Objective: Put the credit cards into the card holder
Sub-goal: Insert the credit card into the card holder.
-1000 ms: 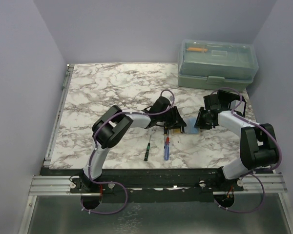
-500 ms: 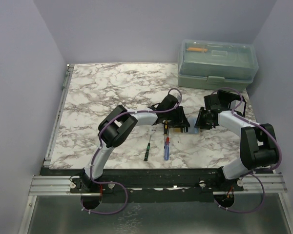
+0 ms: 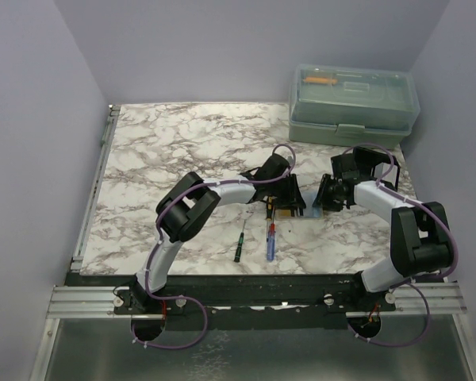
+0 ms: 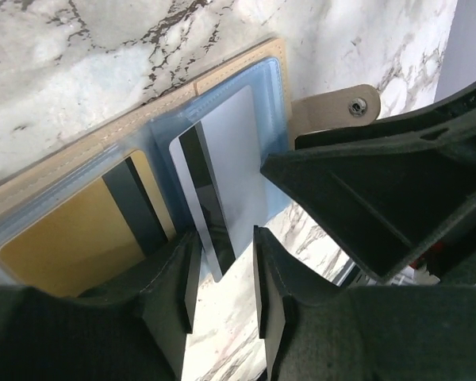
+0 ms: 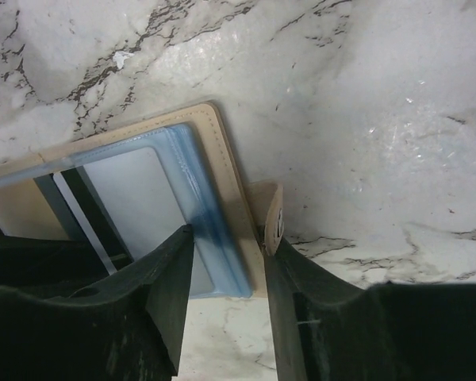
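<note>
An open tan card holder [image 5: 228, 182] lay flat on the marbled surface [image 3: 182, 143] between the two arms. Its clear bluish sleeves [image 4: 246, 79] faced up, with the pocket mouths opening toward the middle fold. A gold card [image 4: 71, 246] with a dark stripe sat inside the sleeve farther from the snap tab [image 5: 274, 214]. A pale grey card [image 4: 238, 151], stripe side up, lay partly in the sleeve next to that tab, slightly tilted, its striped long edge sticking out over the holder's middle fold. The left tool [image 4: 222, 254] hung over that protruding edge, its fingers part spread, with the card's corner in the gap and not pinched. It was probably placed there to nudge the card deeper, though whether the fingertips touched the card could not be told. The right tool [image 5: 228, 238] had its fingers apart too at the holder's tab edge, one over the sleeve and one beside the tab, clamping nothing. That placement seemed meant to pin the soft holder so it would not slide or fold shut under the push. Well behind, a translucent green toolbox [image 3: 353, 103] stood at the far right corner, out of the way.
</note>
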You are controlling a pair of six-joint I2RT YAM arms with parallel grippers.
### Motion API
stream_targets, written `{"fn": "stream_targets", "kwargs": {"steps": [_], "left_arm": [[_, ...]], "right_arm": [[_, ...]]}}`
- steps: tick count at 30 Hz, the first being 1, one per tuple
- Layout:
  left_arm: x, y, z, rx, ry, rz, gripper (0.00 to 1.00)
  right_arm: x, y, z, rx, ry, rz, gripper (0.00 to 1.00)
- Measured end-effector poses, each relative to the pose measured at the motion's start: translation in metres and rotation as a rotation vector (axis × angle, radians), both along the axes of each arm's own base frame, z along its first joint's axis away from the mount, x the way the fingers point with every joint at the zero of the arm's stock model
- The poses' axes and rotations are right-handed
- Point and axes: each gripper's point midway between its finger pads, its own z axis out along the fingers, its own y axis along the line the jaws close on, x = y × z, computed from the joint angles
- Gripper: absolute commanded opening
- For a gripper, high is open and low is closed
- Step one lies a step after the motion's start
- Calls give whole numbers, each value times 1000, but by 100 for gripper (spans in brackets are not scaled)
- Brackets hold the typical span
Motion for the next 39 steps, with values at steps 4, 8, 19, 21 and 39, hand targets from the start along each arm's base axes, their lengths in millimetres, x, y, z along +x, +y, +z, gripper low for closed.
{"fn": "stream_targets", "kwargs": {"steps": [4, 8, 19, 21, 39], "left_arm": [[-1, -3, -1, 9, 6, -4, 47], [1, -4, 1, 7, -8, -2, 51], [0, 3, -2, 28, -4, -1, 41], [1, 1, -2, 31, 1, -5, 43], [-4, 0, 3, 62, -18, -49, 54]], "right_arm": [[-4, 1, 2, 24, -4, -11, 51], [-6, -5, 9, 39, -14, -28, 50], [-10, -4, 7, 124, -8, -15, 13], [-10, 2, 1, 152, 6, 4, 11], [-11, 4, 0, 178, 6, 13, 2]]}}
